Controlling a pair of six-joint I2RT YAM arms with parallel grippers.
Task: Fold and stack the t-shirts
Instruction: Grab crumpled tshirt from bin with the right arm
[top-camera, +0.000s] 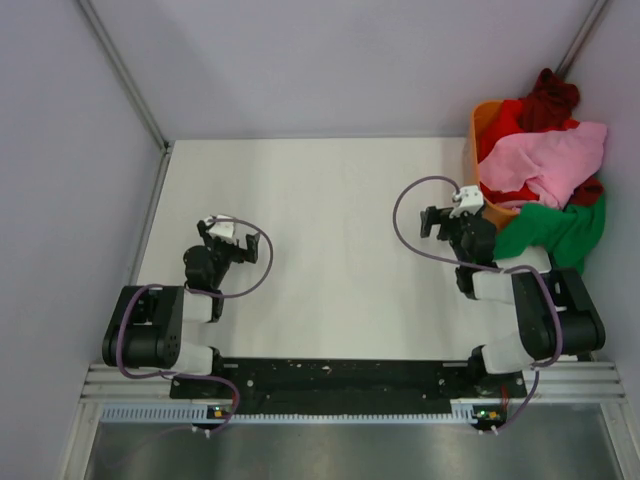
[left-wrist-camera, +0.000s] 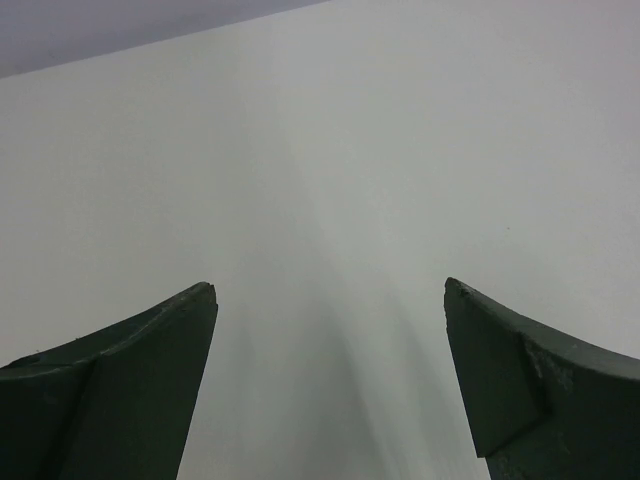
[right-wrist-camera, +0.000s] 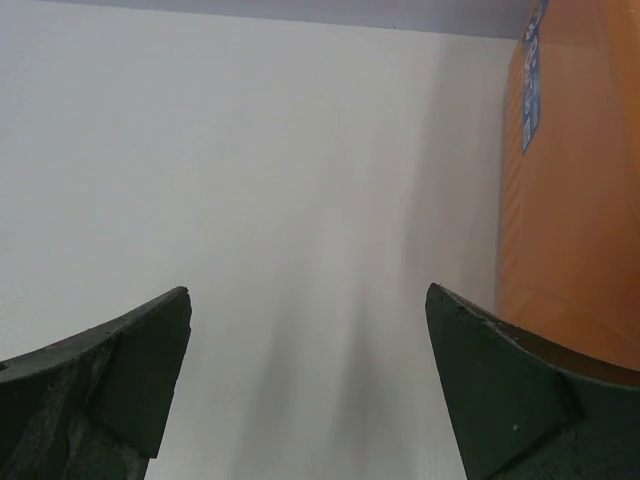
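Observation:
The t-shirts lie heaped in and over an orange basket (top-camera: 481, 135) at the far right. The light pink shirt (top-camera: 552, 160) is on top, a bright red one (top-camera: 506, 124) lies under it, a dark maroon one (top-camera: 551, 97) is behind, and a green one (top-camera: 556, 230) hangs down in front. My right gripper (top-camera: 437, 220) is open and empty over bare table just left of the basket, whose orange wall (right-wrist-camera: 575, 200) shows at the right of the right wrist view beside the gripper (right-wrist-camera: 307, 292). My left gripper (top-camera: 213, 234) is open and empty over bare white table (left-wrist-camera: 330, 290).
The white table (top-camera: 330, 220) is bounded by grey walls at the back and on both sides. The black mounting rail (top-camera: 340, 375) runs along the near edge with both arm bases on it.

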